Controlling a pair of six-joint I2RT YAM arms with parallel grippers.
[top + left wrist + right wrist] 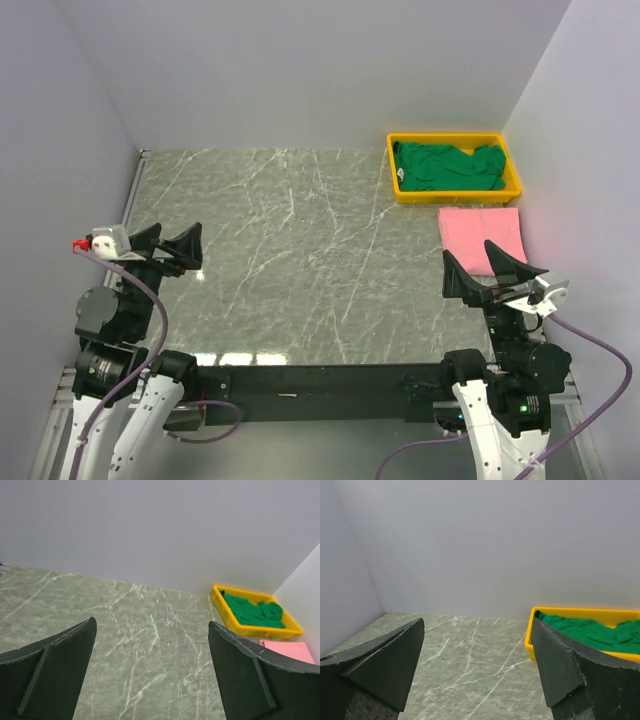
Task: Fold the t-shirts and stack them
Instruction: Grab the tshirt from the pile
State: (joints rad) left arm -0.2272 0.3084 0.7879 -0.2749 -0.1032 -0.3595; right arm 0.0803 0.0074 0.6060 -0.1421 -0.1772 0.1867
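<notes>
A dark green t-shirt [448, 166] lies crumpled inside the yellow tray [455, 193] at the back right; it also shows in the left wrist view [255, 612] and the right wrist view [592, 632]. A light pink t-shirt [478, 232], folded into a flat rectangle, rests on the table just in front of the tray, its corner visible too [290, 649]. My right gripper [486, 267] hovers open over the pink shirt's near edge, holding nothing. My left gripper [172, 246] stands open at the table's left side, far from both shirts.
The grey marbled tabletop [300, 260] is enclosed by pale walls on the left, back and right. The yellow tray [222, 605] sits against the right wall in the far corner. Both arm bases stand along the near edge.
</notes>
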